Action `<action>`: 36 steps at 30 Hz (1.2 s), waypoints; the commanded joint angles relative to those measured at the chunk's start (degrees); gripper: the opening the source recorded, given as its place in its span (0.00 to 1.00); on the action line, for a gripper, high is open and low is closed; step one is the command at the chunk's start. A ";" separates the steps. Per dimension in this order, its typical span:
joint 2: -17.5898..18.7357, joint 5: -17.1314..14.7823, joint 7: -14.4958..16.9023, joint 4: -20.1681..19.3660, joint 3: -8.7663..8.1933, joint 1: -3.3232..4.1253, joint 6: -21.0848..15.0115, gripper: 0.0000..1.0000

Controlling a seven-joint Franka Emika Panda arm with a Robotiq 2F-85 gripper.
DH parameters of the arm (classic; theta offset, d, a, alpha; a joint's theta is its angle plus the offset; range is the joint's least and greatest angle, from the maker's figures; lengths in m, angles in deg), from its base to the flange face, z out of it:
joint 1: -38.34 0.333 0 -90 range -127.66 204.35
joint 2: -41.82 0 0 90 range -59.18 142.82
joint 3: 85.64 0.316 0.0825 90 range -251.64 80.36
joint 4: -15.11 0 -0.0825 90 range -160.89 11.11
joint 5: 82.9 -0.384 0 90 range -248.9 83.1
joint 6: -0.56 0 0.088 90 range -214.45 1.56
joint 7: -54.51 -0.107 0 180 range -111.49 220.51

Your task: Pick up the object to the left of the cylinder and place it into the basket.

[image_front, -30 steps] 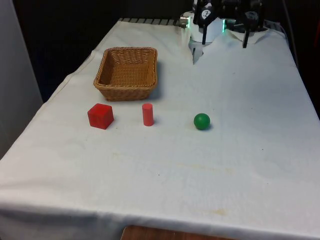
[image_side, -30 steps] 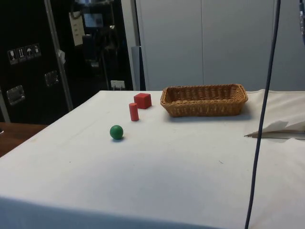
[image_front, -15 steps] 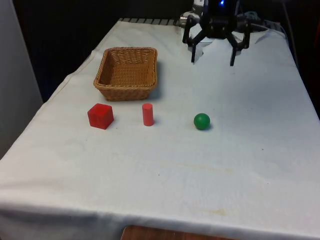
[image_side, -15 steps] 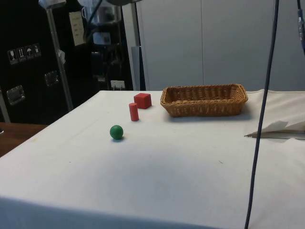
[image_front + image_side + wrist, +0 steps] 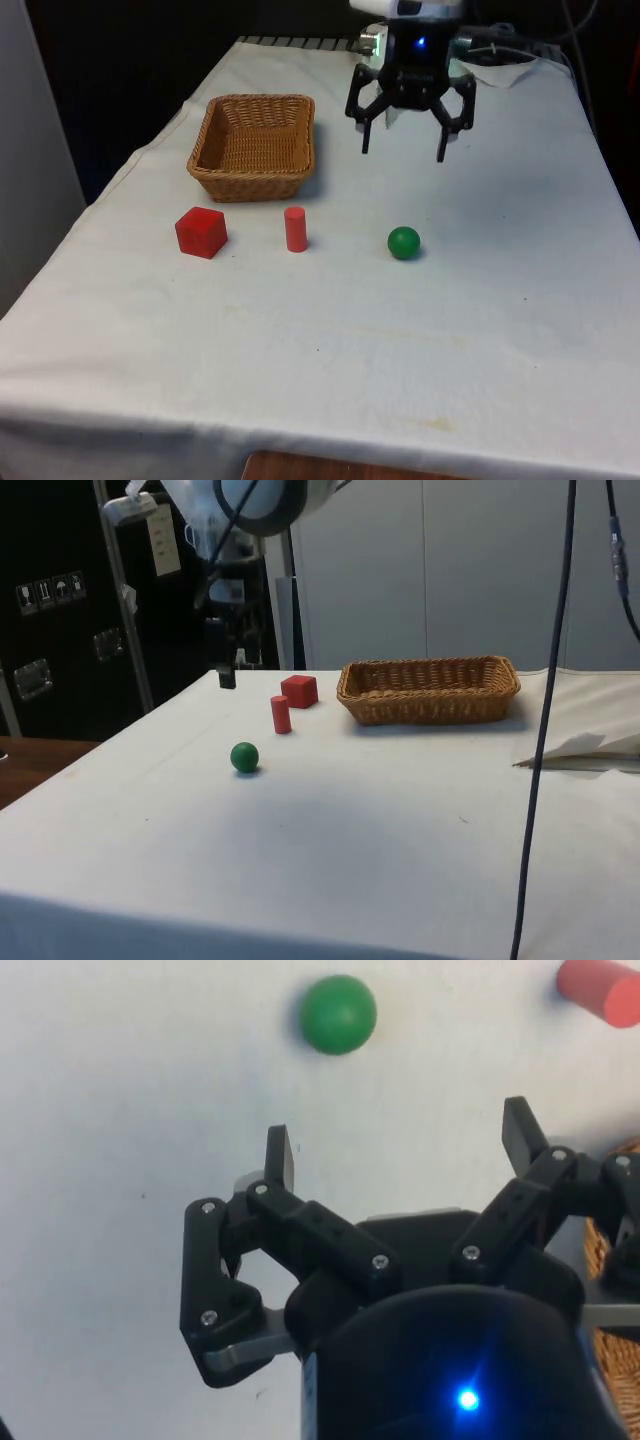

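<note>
Basket (image 5: pixel 253 146) w/ nothing inside, pincer (image 5: pixel 402 152) spread wide.

One red cube (image 5: pixel 201 232), one red cylinder (image 5: pixel 295 229), one green ball (image 5: pixel 403 242), one wicker basket (image 5: pixel 252 175).

Wrist view: cylinder (image 5: pixel 603 990) cut off by frame edge, one rounded end in frame. Basket (image 5: pixel 612 1250) reduced to a wicker sliver at the frame edge, mostly behind the end effector (image 5: pixel 398 1150). Side view: cube (image 5: pixel 299 691) partly overlapped by the cylinder (image 5: pixel 280 714). End effector (image 5: pixel 226 672) dark against dark cabinets (image 5: pixel 60 610); finger outline hard to separate. Front view: arm (image 5: pixel 410 8) cropped above the wrist.
</note>
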 commanded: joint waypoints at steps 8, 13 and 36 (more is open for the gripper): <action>2.06 -1.83 2.23 -0.80 0.52 -0.86 -4.18 1.00; 4.01 -2.35 2.52 -1.03 0.74 -0.97 -6.93 1.00; 9.11 -10.77 6.99 1.78 2.98 -1.38 -8.02 1.00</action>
